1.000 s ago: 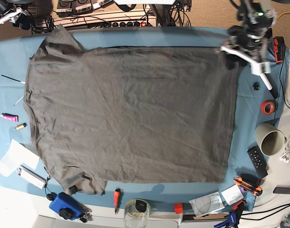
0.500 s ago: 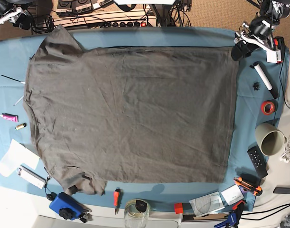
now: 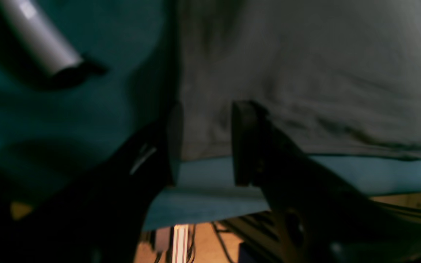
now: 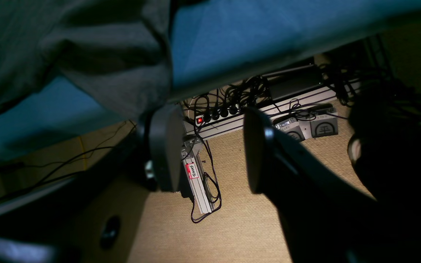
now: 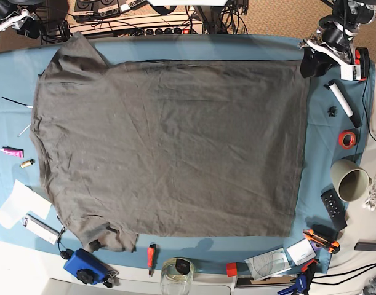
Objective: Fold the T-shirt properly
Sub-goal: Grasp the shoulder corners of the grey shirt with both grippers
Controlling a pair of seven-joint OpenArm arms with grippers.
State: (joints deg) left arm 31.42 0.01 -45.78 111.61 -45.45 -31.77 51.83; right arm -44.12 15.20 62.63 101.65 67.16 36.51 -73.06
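On the blue tablecloth, a T-shirt lies spread flat w/ two arms parked at its far corners, fold not yet begun.

Base view: shirt covers most of the table, long axis running left-right, collar end toward the view's left, hem at right; sleeve pokes out top left. Left gripper sits at the hem's far right corner, prob. lining up for a corner pinch. Left wrist view: blurry, but fingers stand apart, straddling the hem corner; cloth between them, no pinch visible. A white marker lies nearby on the tablecloth. Right wrist view: right gripper about half open & empty, hanging off the table edge over floor cables, just beside the sleeve – likely waiting for the matching grab.
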